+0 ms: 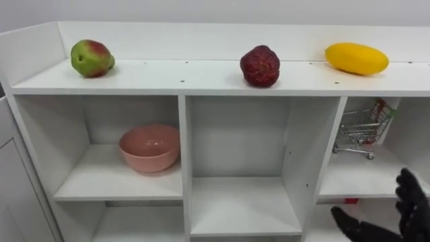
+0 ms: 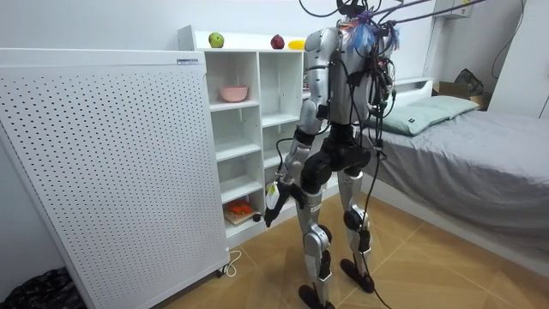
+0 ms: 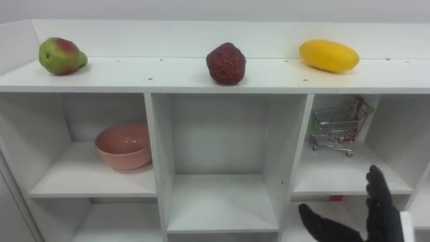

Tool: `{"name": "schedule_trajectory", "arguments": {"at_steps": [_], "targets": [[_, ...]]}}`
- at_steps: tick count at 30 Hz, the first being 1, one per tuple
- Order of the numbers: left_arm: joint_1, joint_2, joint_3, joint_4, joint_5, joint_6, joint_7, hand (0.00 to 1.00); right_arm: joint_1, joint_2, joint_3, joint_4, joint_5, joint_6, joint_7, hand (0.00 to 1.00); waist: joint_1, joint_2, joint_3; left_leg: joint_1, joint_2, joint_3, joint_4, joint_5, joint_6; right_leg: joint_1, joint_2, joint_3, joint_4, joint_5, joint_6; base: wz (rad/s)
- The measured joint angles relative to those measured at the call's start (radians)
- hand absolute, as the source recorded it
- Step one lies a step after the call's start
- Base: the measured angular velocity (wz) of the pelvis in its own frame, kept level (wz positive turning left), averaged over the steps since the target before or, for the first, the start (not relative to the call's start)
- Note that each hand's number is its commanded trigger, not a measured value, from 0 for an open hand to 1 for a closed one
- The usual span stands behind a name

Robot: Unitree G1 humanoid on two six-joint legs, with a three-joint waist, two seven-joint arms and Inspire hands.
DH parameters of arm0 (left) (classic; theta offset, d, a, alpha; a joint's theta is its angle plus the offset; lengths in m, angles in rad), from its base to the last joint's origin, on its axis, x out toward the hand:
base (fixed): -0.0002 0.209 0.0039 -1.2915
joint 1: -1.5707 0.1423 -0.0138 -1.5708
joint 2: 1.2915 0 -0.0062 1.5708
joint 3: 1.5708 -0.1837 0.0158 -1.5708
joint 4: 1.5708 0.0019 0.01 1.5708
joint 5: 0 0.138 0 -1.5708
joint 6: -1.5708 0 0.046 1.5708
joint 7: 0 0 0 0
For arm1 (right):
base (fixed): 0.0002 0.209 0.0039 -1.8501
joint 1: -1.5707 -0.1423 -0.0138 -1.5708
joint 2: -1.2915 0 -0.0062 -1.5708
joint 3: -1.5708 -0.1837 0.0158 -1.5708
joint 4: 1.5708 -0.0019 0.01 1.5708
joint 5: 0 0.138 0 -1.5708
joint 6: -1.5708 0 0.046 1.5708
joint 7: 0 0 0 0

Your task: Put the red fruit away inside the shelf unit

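Note:
Three fruits lie in a row on the top board of the white closet (image 1: 168,79): a green and red fruit (image 1: 92,58) at the left, a dark red bumpy fruit (image 1: 260,66) in the middle, and a yellow mango (image 1: 357,58) at the right. My right hand (image 1: 411,214) is low at the right, before the right-hand column of compartments. It is open, with straight fingers and the thumb spread, and it holds nothing. In the room view my left hand (image 2: 273,202) hangs by my hip. I stand facing the closet.
A pink bowl (image 1: 150,147) sits in the upper left compartment, and a small toy shopping cart (image 1: 361,128) in the upper right one. Something orange (image 2: 240,208) lies on a low shelf. A white perforated panel (image 2: 103,163) stands beside the closet, and a bed (image 2: 463,163) behind me.

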Motion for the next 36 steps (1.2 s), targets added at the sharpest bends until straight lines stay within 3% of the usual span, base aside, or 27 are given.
{"name": "schedule_trajectory", "arguments": {"at_steps": [4,12,17,23,27,32,36], "targets": [[0.006,0.001,-0.001,0.001,0.000,0.000,0.000,0.00,-0.078,-0.014,0.000,-0.024,-0.040,-0.019,-0.021,0.00,0.000,-0.009,0.0092,-0.004,0.000,-0.001,0.002,0.000,0.000,-0.004,0.000,-0.003,-0.001,0.000,0.000,-0.04],[0.001,0.007,-0.001,0.001,0.000,-0.001,-0.019,0.00,-0.206,-0.030,0.001,-0.094,-0.042,-0.030,-0.023,0.00,0.007,-0.014,0.0087,-0.004,0.001,-0.014,0.006,0.002,0.000,-0.008,0.000,-0.029,0.012,0.000,0.000,0.03],[0.000,0.017,-0.001,0.002,0.001,-0.001,-0.043,0.00,-0.344,-0.055,0.000,-0.095,-0.042,-0.036,-0.029,0.00,0.020,-0.025,0.0060,-0.005,0.001,-0.023,0.006,0.002,0.000,-0.006,0.000,-0.039,0.012,0.000,0.000,0.01],[-0.008,0.023,-0.001,0.003,0.020,-0.001,-0.050,0.00,-0.413,-0.062,0.002,-0.095,-0.076,-0.040,-0.021,0.00,0.044,-0.032,0.0056,-0.012,0.000,-0.042,0.008,0.003,0.000,-0.008,-0.001,-0.058,0.013,0.000,0.000,0.03],[-0.010,0.027,-0.003,0.002,0.021,-0.001,-0.050,0.00,-0.450,-0.095,0.002,-0.092,-0.072,-0.039,-0.012,0.00,0.053,-0.035,0.0084,-0.020,0.000,-0.067,0.012,0.004,-0.001,-0.005,-0.001,-0.080,0.013,0.000,0.000,0.16],[-0.013,0.030,-0.003,0.002,0.023,0.003,-0.052,0.00,-0.527,-0.125,0.003,-0.015,-0.051,-0.038,0.025,0.00,0.056,-0.040,0.0224,-0.021,0.000,-0.080,0.012,0.006,-0.003,0.007,0.000,-0.092,0.012,0.000,0.000,0.09],[-0.016,0.030,-0.004,0.001,0.040,0.008,-0.053,0.00,-0.538,-0.127,0.006,0.049,0.015,-0.031,0.057,0.00,0.075,-0.046,0.0198,-0.021,-0.001,-0.084,0.012,0.006,-0.003,0.007,0.000,-0.098,0.012,0.000,0.000,0.04]]}}
